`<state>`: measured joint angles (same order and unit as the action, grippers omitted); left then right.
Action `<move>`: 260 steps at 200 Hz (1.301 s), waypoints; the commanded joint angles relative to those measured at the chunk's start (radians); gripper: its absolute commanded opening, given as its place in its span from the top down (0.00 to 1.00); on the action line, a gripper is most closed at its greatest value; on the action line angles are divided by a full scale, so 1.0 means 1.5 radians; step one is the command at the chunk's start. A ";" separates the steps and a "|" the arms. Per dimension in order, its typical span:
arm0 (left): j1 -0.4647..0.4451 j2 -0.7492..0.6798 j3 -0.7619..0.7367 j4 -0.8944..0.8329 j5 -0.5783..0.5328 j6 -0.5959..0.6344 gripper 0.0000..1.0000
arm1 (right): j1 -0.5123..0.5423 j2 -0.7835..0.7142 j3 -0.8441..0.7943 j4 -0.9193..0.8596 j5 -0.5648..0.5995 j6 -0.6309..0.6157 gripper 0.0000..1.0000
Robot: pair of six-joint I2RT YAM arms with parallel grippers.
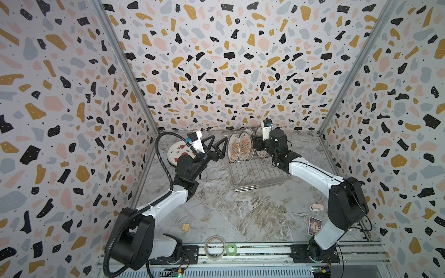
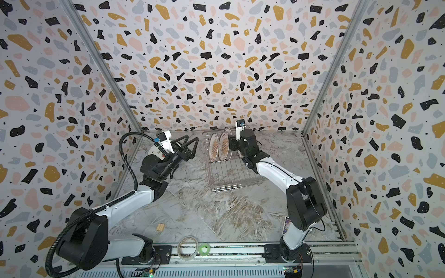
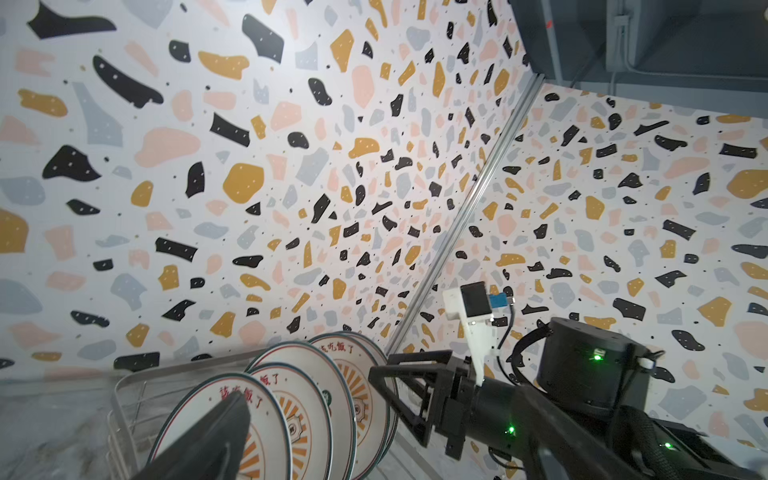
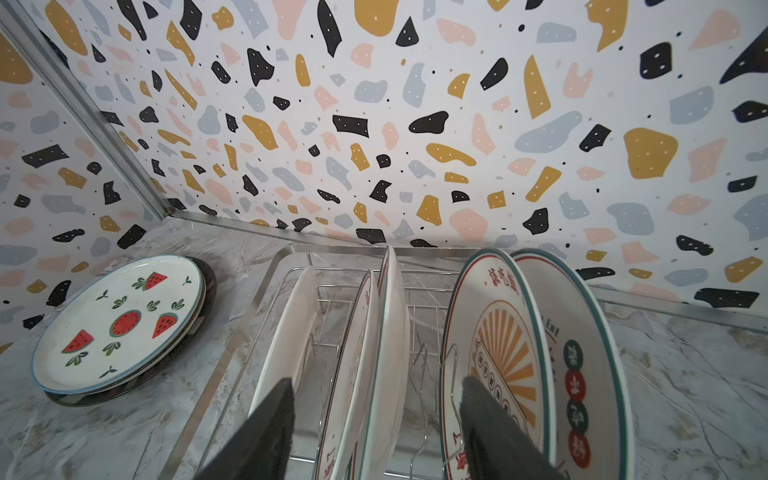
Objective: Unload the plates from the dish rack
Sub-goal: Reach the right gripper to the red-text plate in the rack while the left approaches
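The plates (image 4: 494, 332) in the rack look like smooth, shiny white china with painted pictures. The watermelon plate (image 4: 118, 324) gleams the same way. The dish rack (image 1: 258, 174) is thin, bright silver metal wire. The tabletop (image 1: 240, 211) looks like grey and brown marble, smooth with a soft shine. The walls (image 1: 216, 60) are flat and dull, with printed blotches. The right arm (image 1: 310, 171) has a shiny white plastic shell and dull black joints. The hose (image 1: 157, 150) is bumpy black plastic. The right pincer (image 4: 376, 384) has dull black, grainy fingers (image 4: 266, 436). A little block (image 1: 185, 227) looks like pale wood. The big tape roll (image 1: 206, 248) is see-through and shiny. The front rail (image 1: 260, 250) is grey metal.
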<state>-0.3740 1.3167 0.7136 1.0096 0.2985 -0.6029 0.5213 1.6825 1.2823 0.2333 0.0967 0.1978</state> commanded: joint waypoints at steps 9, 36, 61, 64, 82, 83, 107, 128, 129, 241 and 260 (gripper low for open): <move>-0.007 -0.001 -0.037 0.059 0.044 0.005 0.00 | 0.004 0.001 0.008 -0.050 -0.005 0.003 0.42; -0.026 0.005 -0.036 0.042 0.067 0.006 0.00 | 0.004 0.011 0.007 -0.057 0.011 0.005 0.50; -0.042 0.017 -0.059 0.059 0.053 0.012 0.00 | 0.003 0.035 0.021 -0.069 0.029 0.000 0.56; -0.045 0.018 -0.060 0.063 0.051 0.010 0.00 | 0.003 0.039 0.022 -0.068 0.029 0.000 0.56; -0.051 0.037 -0.052 0.063 0.053 0.005 0.00 | 0.002 0.070 0.048 -0.088 0.041 -0.001 0.58; -0.050 0.038 -0.052 0.063 0.054 0.004 0.00 | 0.002 0.071 0.050 -0.090 0.041 0.000 0.58; -0.054 0.055 -0.036 0.057 0.061 0.008 0.00 | 0.002 0.103 0.074 -0.097 0.063 0.002 0.63; -0.055 0.075 -0.017 0.045 0.069 0.006 0.00 | 0.009 0.130 0.100 -0.112 0.103 0.011 0.70; -0.055 0.075 -0.016 0.045 0.070 0.005 0.00 | 0.010 0.131 0.101 -0.113 0.110 0.011 0.71; -0.055 0.100 0.009 0.019 0.043 0.001 0.00 | 0.056 0.214 0.205 -0.186 0.284 0.012 0.80; -0.055 0.104 0.010 0.019 0.038 -0.003 0.00 | 0.063 0.225 0.224 -0.198 0.301 0.009 0.83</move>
<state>-0.4538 1.4681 0.7040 0.9810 0.3714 -0.5941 0.6083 2.0140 1.5543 -0.0097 0.4927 0.2188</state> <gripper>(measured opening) 0.997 0.191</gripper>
